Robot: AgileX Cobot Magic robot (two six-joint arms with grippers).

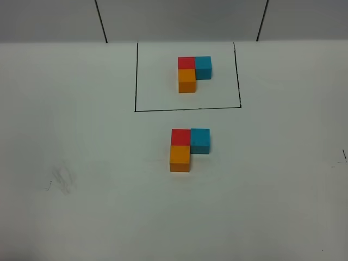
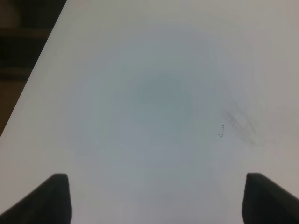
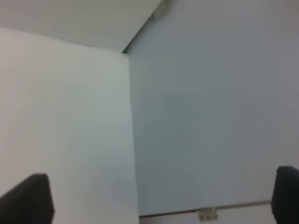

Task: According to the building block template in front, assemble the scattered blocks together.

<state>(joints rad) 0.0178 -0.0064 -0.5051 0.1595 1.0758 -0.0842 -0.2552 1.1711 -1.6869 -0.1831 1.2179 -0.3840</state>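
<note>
The building block template stands inside a black drawn rectangle [image 1: 187, 76] at the back: a red cube [image 1: 186, 62] at the corner, a blue cube [image 1: 203, 66] to its right, an orange cube [image 1: 186, 80] in front. Nearer, the unframed blocks touch in the same L: red [image 1: 180, 136], sky-blue [image 1: 200, 140], orange [image 1: 180, 158]. Neither gripper shows in the exterior view. The left gripper [image 2: 156, 200] is open over bare white table, empty. The right gripper [image 3: 163, 200] is open and empty, facing white surfaces.
The white table [image 1: 81, 136] spreads around the blocks. A faint grey scuff [image 1: 61, 179] marks it front left; the scuff also shows in the left wrist view [image 2: 238, 122]. A dark table edge [image 2: 28, 74] shows in the left wrist view. A grey back wall [image 1: 174, 19] rises behind.
</note>
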